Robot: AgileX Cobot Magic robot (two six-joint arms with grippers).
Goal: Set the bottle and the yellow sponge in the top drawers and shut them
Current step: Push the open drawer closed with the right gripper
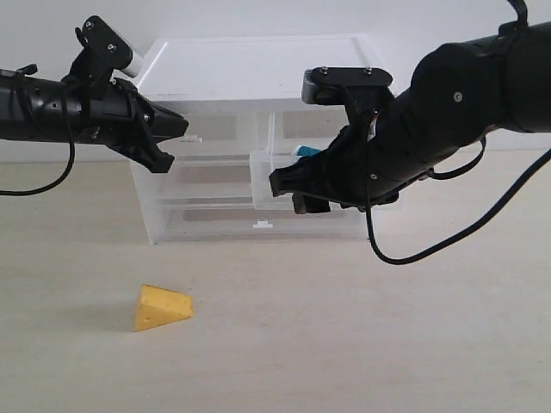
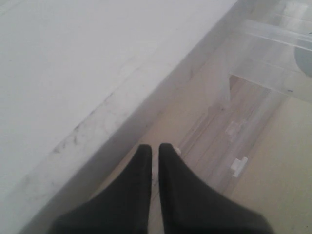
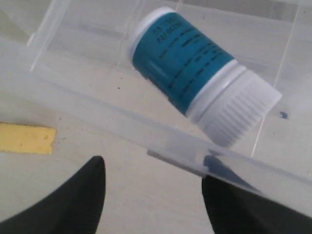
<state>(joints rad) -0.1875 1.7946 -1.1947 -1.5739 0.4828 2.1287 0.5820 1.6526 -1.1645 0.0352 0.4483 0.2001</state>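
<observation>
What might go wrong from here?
The bottle lies loose on its side in the pulled-out drawer; a hard push from the open right gripper might roll it about. The sponge lies out on the table; the shut left gripper must open first, or it may just shove it.

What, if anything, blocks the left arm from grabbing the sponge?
Probably nothing, so likely yes. The sponge lies alone on the table in front of the cabinet, on the same side as the left gripper, with nothing between them. The gripper is shut, though, and would need to open first.
</observation>
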